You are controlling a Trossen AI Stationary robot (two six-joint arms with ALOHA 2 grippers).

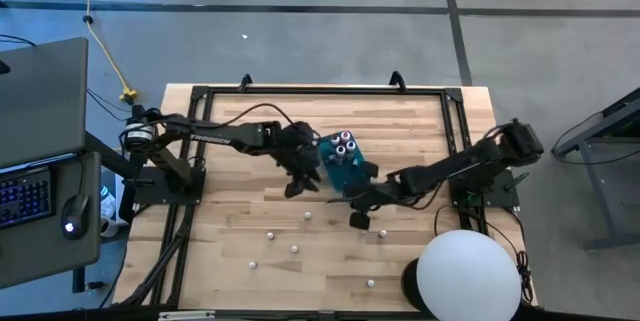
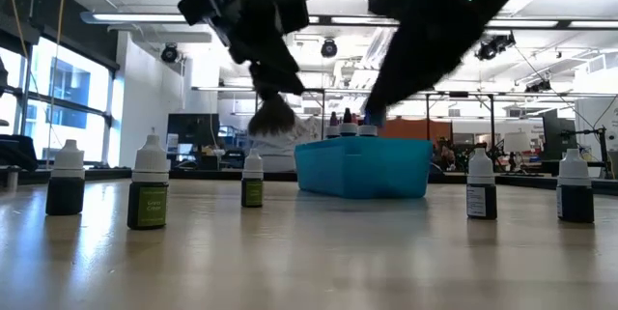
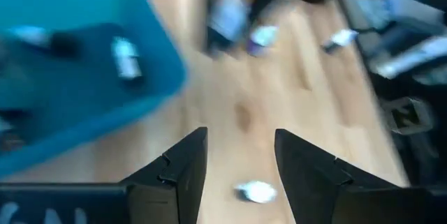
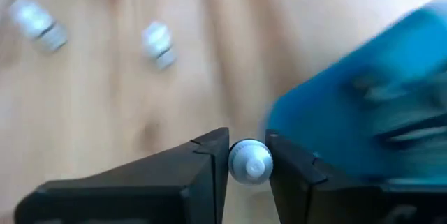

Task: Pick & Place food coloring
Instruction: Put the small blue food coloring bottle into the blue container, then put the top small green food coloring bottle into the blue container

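**One bottle pinched by R gripper beside the box – slip / knock risk**

One small food coloring bottle (image 4: 250, 161) sits between the fingers of the right gripper (image 4: 246, 165), white cap up, jaws narrow and pressed on the cap from both sides, just beside the teal box (image 1: 342, 166) near table centre. Grip is on the cap only, so judged risk: bottle could tilt or slip out on lift, esp. w/ a round ribbed cap. Box wall is very close, so a swing toward it could clip the rim or bump the bottles already standing in the box (image 1: 345, 144).

Left gripper (image 3: 239, 160) hangs over bare wood left of the box, jaws moderately apart, holding nothing; a loose white-capped bottle (image 3: 255, 192) lies below it. Both arms crowd the same spot near the box, so arm-to-arm contact is a plausible hazard if both move at once.

Other bottles stand scattered on the near half of the table (image 1: 240, 291), e.g. one at (image 1: 294, 249); a low sweep could topple them.

Writing: bottle labels in low view (green one (image 2: 149, 191)) too small to read. No brand legible.
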